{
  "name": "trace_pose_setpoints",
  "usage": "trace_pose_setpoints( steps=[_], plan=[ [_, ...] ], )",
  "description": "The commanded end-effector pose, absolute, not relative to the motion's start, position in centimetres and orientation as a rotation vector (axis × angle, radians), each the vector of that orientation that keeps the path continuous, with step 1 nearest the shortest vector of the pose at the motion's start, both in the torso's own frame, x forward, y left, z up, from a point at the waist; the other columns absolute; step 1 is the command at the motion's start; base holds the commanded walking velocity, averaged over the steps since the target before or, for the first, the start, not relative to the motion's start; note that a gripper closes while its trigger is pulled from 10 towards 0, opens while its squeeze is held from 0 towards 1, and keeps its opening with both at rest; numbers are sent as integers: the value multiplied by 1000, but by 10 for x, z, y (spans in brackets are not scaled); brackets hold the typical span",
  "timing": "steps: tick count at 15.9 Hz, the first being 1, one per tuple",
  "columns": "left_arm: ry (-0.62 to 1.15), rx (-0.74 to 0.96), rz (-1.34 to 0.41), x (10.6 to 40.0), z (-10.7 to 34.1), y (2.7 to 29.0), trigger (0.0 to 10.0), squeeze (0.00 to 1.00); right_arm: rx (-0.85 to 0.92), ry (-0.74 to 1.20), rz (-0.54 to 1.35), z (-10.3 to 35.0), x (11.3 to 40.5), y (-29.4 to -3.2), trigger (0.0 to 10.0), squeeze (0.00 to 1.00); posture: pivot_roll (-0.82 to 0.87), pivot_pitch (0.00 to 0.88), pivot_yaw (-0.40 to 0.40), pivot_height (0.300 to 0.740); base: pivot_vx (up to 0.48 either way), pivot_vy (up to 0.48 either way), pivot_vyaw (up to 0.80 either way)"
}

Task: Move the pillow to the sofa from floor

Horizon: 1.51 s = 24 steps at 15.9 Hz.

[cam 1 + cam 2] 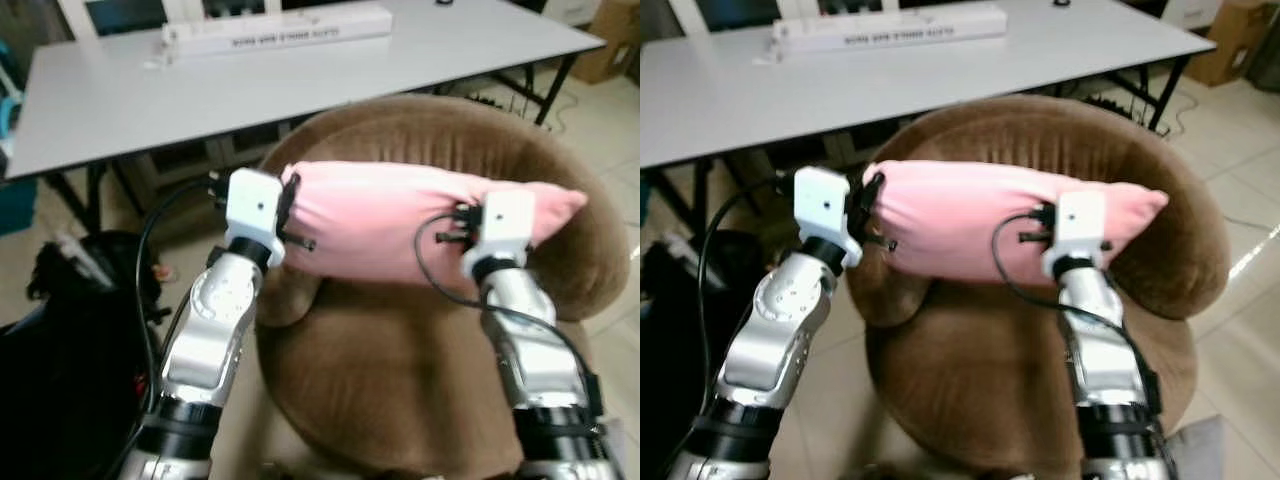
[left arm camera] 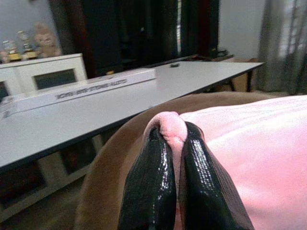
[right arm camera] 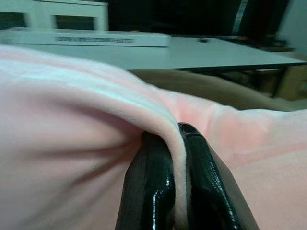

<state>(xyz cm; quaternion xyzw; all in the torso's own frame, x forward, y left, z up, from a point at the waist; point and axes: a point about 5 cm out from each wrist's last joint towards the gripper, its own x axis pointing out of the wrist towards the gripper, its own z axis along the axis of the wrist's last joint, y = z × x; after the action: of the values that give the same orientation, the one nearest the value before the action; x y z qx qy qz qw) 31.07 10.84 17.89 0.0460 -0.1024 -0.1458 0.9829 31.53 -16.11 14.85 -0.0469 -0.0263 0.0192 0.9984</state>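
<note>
A brown sofa (image 1: pixel 420 380) fills my view. My left end effector (image 2: pixel 173 143) and right end effector (image 3: pixel 176 136) each pinch the pink pillow (image 1: pixel 390 225), held between them above the seat.

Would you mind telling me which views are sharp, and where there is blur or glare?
Eye views: evenly lit, slightly soft; pillow and table readable. Left wrist view: left gripper shows glossy highlights, dark backdrop. Right wrist view: pillow close to the lens blurs; right gripper glints.
</note>
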Motion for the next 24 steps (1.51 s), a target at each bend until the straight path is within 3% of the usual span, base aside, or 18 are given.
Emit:
trace_pose_setpoints(
  steps=[1, 7, 16, 24],
  plan=[
    [-192, 82, -302, 311, 177, 109, 10000, 0, -115, -68, 8, 154, 314, -168, 10000, 0, -22, 52, 41, 729, 0, 0, 0],
    [-129, 27, -419, 311, 163, 81, 10000, 0, -167, -55, -21, 157, 318, -187, 10000, 0, -40, 79, 15, 729, 0, 0, 0],
    [-140, 83, -321, 307, 161, 95, 10000, 0, -172, -14, 29, 151, 318, -178, 10000, 0, -2, 132, -37, 729, 0, 0, 0],
    [-129, 115, -338, 311, 160, 96, 10000, 0, -145, -2, -33, 146, 313, -178, 10000, 0, -3, 142, 32, 729, 0, 0, 0]
  ],
)
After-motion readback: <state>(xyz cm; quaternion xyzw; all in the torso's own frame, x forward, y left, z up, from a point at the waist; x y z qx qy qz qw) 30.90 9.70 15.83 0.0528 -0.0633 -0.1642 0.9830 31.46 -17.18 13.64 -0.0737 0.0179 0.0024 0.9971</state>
